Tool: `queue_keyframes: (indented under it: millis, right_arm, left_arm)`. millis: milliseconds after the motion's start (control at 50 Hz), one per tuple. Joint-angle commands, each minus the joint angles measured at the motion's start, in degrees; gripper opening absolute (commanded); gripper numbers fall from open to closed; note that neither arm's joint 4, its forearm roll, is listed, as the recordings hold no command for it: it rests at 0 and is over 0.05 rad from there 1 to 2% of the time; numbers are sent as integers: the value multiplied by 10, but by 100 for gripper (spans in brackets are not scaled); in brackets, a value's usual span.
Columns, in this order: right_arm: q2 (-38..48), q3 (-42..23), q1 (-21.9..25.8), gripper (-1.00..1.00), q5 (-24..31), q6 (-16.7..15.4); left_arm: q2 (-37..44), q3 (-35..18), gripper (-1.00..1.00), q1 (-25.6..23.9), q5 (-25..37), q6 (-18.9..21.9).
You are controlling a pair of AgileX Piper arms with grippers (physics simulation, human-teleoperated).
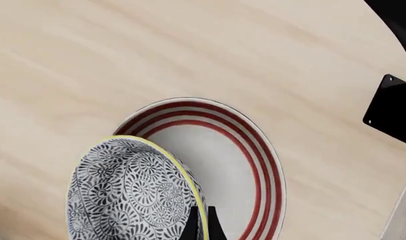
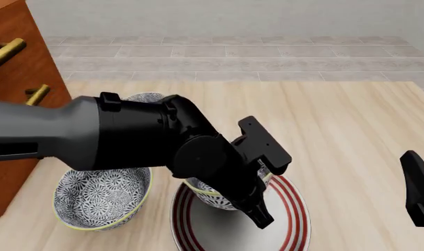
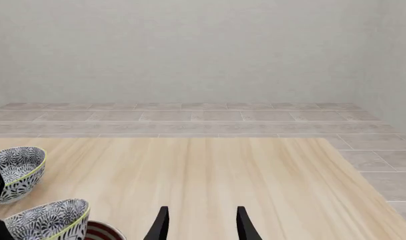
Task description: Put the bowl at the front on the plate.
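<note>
A brown wooden cabinet with brass handles stands left; 2 spare blue-patterned ceramic bowls sit on the pale wooden table.

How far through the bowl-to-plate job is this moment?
Pickup looks done: the left gripper pinches the rim of the bowl, held over the plate. Whether it touches the plate is unclear. Left: set down, release. The right gripper is open, away from the plate.

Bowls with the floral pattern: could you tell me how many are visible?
3: one bowl held over the plate, one on the table left of the plate, one farther back, mostly hidden behind the arm.
</note>
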Motion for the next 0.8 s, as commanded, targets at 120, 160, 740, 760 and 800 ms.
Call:
queue_keyframes:
  millis: [120,160,740,760,800]
  right_arm:
    - [-4,0,0,100,4,0]
    - [-4,0,0,100,4,0]
    - [-3,0,0,100,4,0]
    - [-4,0,0,100,4,0]
    - [-3,0,0,100,4,0]
  left_arm:
    - [11,12,-100,-9,-7,-14]
    - [12,12,-100,-11,-6,-15]
    - [21,16,100,-20,-8,-35]
    - [20,16,100,-20,-6,-35]
    - [19,15,100,-21,-6,-34]
